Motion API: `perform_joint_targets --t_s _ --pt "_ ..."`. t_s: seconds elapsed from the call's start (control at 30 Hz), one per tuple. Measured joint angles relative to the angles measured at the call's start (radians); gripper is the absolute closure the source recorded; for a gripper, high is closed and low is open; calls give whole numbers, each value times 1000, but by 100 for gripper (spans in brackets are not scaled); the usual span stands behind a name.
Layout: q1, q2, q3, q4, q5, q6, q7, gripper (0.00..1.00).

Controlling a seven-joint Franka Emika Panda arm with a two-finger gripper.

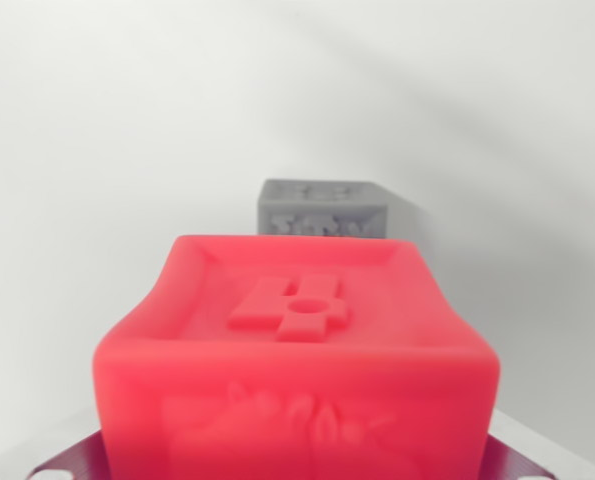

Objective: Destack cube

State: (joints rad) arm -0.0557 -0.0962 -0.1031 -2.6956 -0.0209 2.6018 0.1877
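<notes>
Nearest, bottom edge: grey metal gripper parts (pixel 77 458) flank a red plastic cube (pixel 297 360) with a raised "4" on its top face; fingertips hidden, can't tell if they clamp it. Behind it, apart, a grey plastic cube (pixel 322 208) sits on the white surface (pixel 97 150).

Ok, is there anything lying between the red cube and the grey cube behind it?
No. In the wrist view, only bare white surface shows around the red cube and the grey cube, though the red cube's top edge hides the ground directly between them.
</notes>
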Motion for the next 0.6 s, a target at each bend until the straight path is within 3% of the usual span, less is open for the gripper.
perform_joint_targets --t_s 0.6 --pt "41 36 34 42 9 -5 87 100"
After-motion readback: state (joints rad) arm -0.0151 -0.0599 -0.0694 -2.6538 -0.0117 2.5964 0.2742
